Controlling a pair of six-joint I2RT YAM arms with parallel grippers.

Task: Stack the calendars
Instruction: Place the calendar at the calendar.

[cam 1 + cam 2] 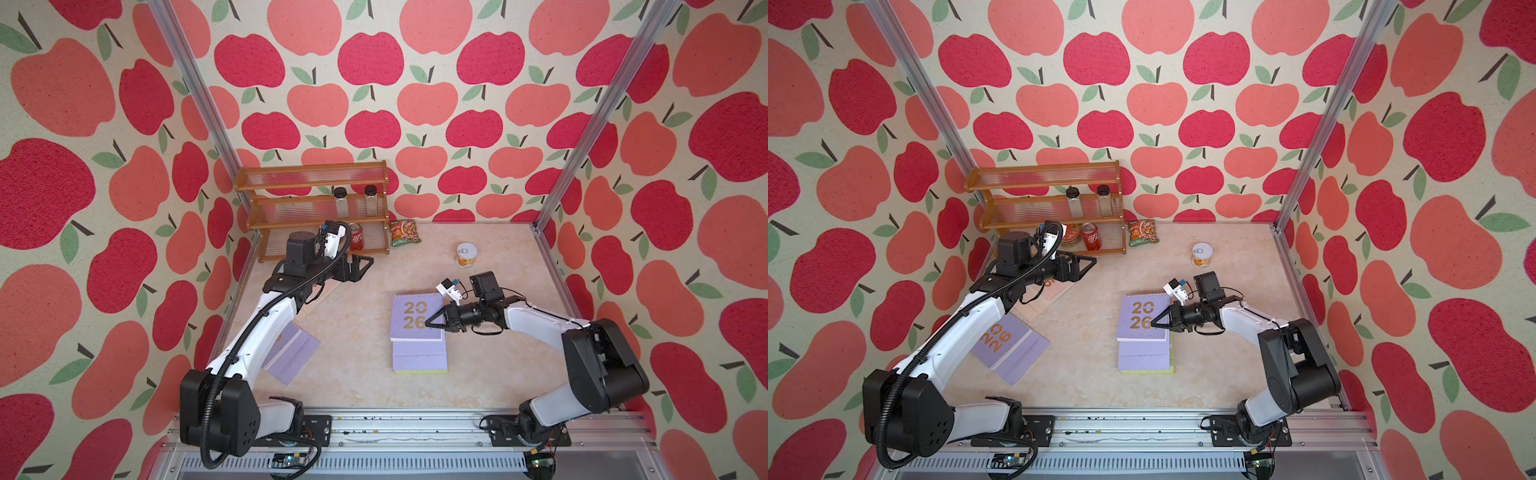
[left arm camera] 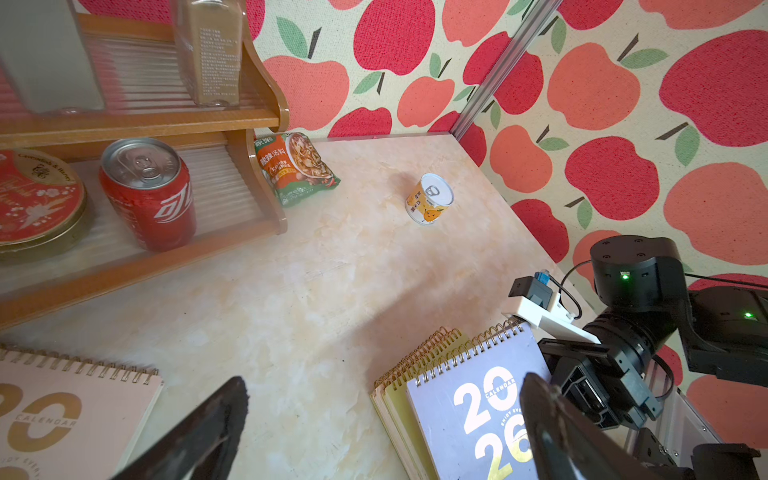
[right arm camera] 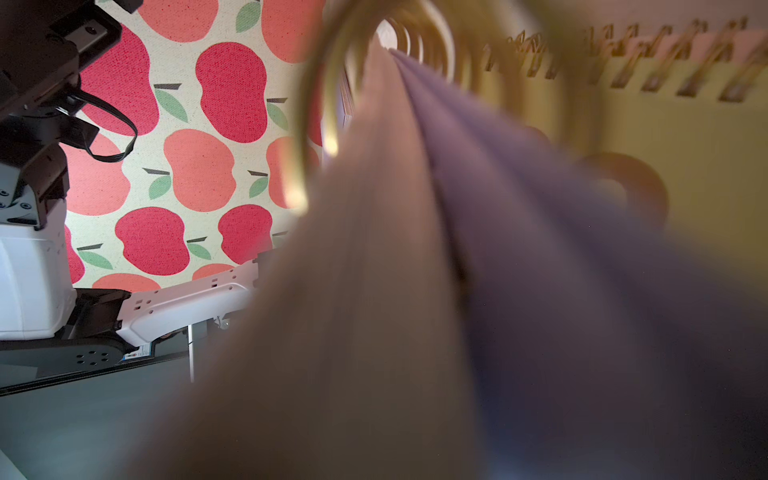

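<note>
A lilac calendar (image 1: 411,318) (image 1: 1138,318) with a gold "2026" lies on top of a pile mid-table. Its right edge is pinched by my right gripper (image 1: 433,321) (image 1: 1159,322), which is shut on it. Yellow-green calendars (image 2: 399,399) (image 1: 419,371) show under it. The right wrist view is filled by the blurred lilac cover (image 3: 540,249) and spiral rings. A second lilac calendar (image 1: 1009,345) lies at the left, partly under my left arm. A pink calendar (image 2: 62,415) (image 1: 1052,291) lies beside the shelf. My left gripper (image 1: 362,266) (image 2: 383,384) hangs open and empty by the shelf.
A wooden shelf rack (image 1: 311,208) stands at the back left, holding two jars (image 1: 340,201), a red can (image 1: 356,241) and a round red tin (image 2: 37,199). A green snack packet (image 1: 404,232) leans beside it. A small yellow tin (image 1: 466,254) stands at the back right.
</note>
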